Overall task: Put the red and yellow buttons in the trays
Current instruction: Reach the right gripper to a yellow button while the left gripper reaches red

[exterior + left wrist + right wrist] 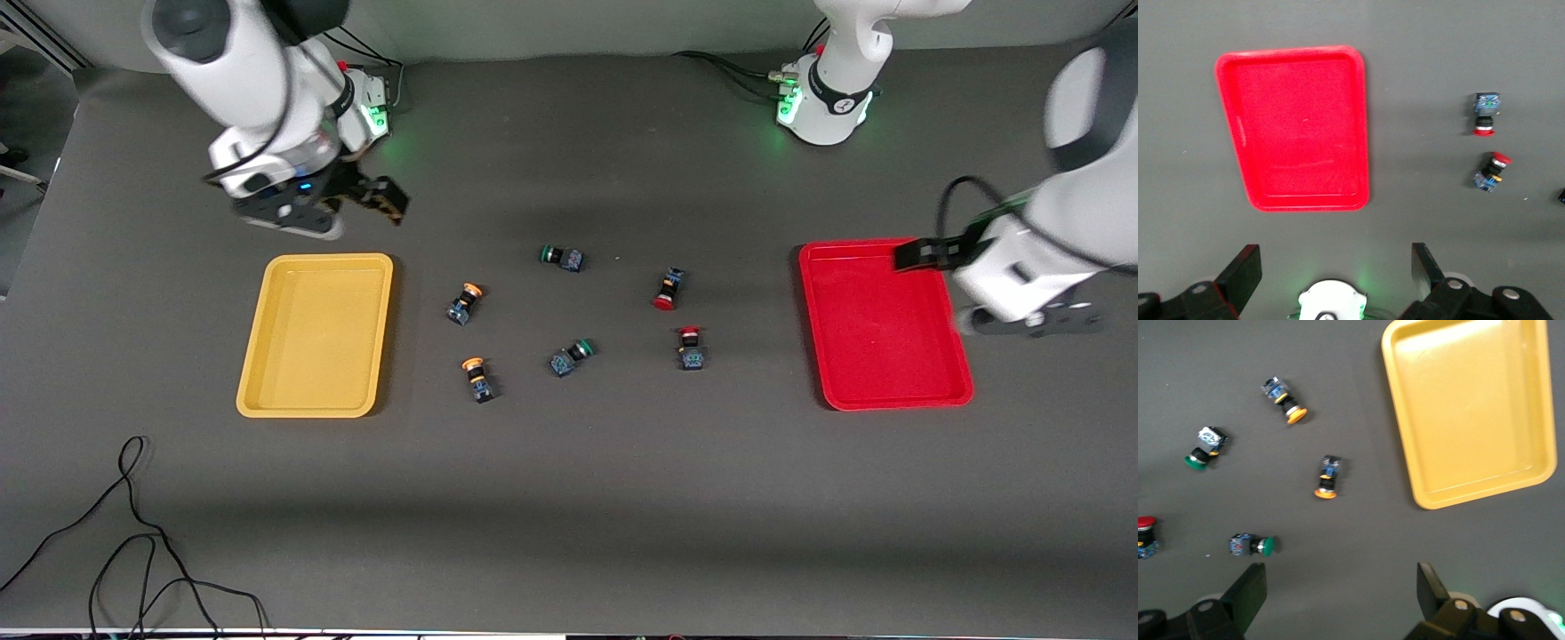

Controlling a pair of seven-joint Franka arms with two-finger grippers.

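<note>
Two yellow-capped buttons (464,304) (478,378) lie beside the empty yellow tray (316,333). Two red-capped buttons (668,288) (690,347) lie toward the empty red tray (885,324). My right gripper (382,200) is open and empty, over the table by the yellow tray's corner nearest the bases. Its wrist view shows the gripper (1341,593), the yellow tray (1471,407) and both yellow buttons (1286,399) (1327,477). My left gripper (916,255) is open and empty over the red tray's rim. Its wrist view shows the gripper (1336,267), the red tray (1298,127) and both red buttons (1485,113) (1491,171).
Two green-capped buttons (562,257) (569,357) lie among the others mid-table; they also show in the right wrist view (1205,447) (1253,545). A black cable (133,533) loops on the table near the front edge at the right arm's end.
</note>
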